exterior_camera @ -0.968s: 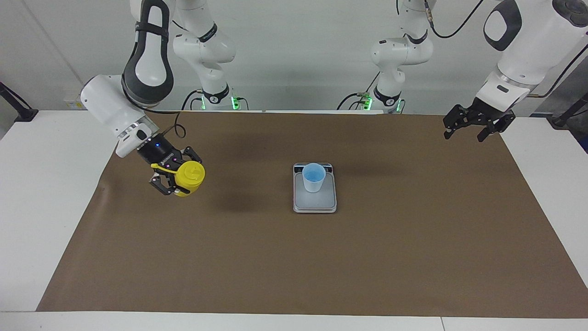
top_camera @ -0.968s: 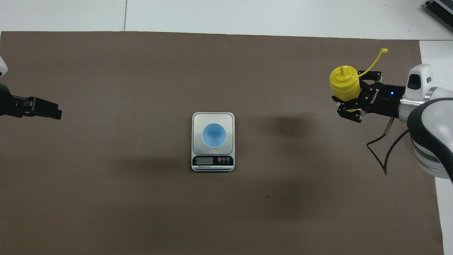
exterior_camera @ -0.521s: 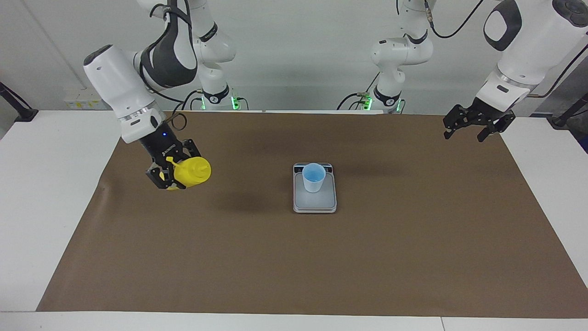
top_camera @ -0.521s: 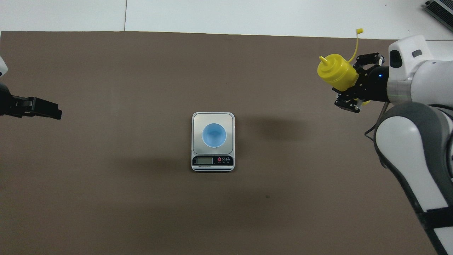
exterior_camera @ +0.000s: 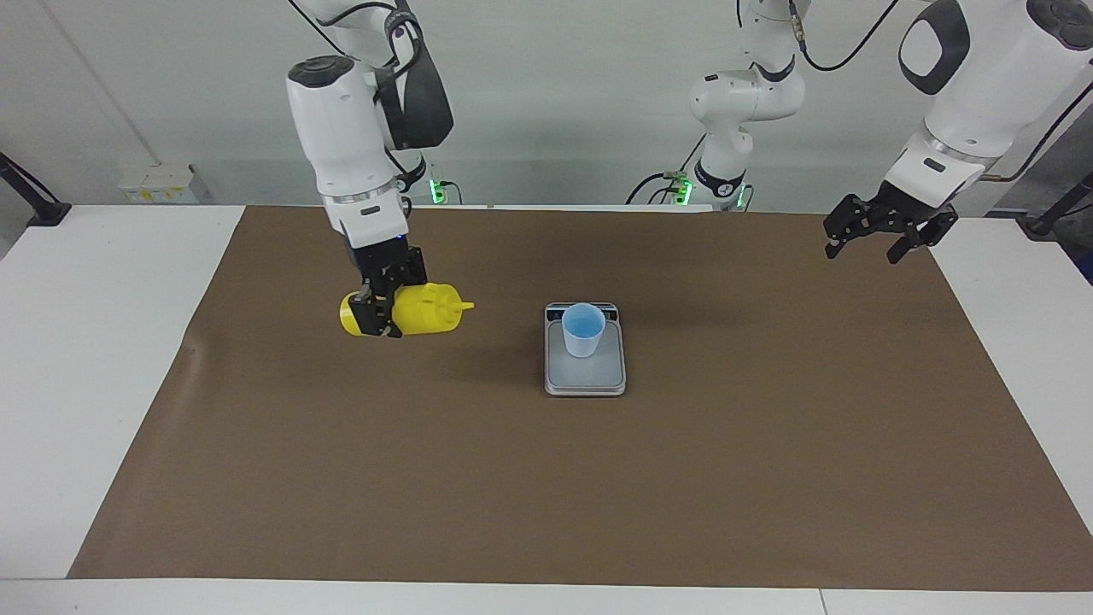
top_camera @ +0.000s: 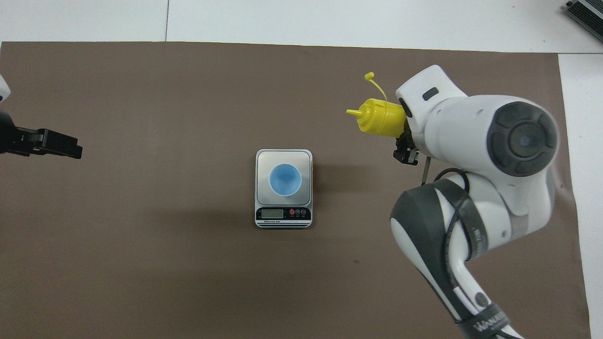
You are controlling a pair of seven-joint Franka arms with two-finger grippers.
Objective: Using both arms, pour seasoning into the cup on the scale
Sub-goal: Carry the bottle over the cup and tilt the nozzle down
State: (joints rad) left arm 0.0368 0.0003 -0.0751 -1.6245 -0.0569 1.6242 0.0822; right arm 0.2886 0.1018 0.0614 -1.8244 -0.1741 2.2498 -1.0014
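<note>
The seasoning [exterior_camera: 423, 310], a yellow squeeze bottle [top_camera: 379, 117], hangs on its side in the air, its nozzle pointing toward the cup. Its cap strap sticks out loose. My right gripper [exterior_camera: 381, 319] is shut on the bottle's body; in the overhead view the arm covers most of that gripper [top_camera: 406, 153]. The bottle is over the brown mat, toward the right arm's end from the scale. The light-blue cup [exterior_camera: 584, 330] [top_camera: 285, 179] stands upright on the scale [exterior_camera: 598, 377] [top_camera: 282, 214] at mid-table. My left gripper [exterior_camera: 861, 253] [top_camera: 70, 147] waits open and holds nothing, over the mat's edge at the left arm's end.
A brown mat [exterior_camera: 546, 478] covers most of the white table [exterior_camera: 94, 342]. A dark device [top_camera: 586, 14] lies at the table corner farthest from the robots, at the right arm's end. A small box [exterior_camera: 158, 181] sits by the wall.
The right arm swung the bottle toward the scale and tipped it from nearly upright onto its side, nozzle now facing the cup. The left arm stayed still.
</note>
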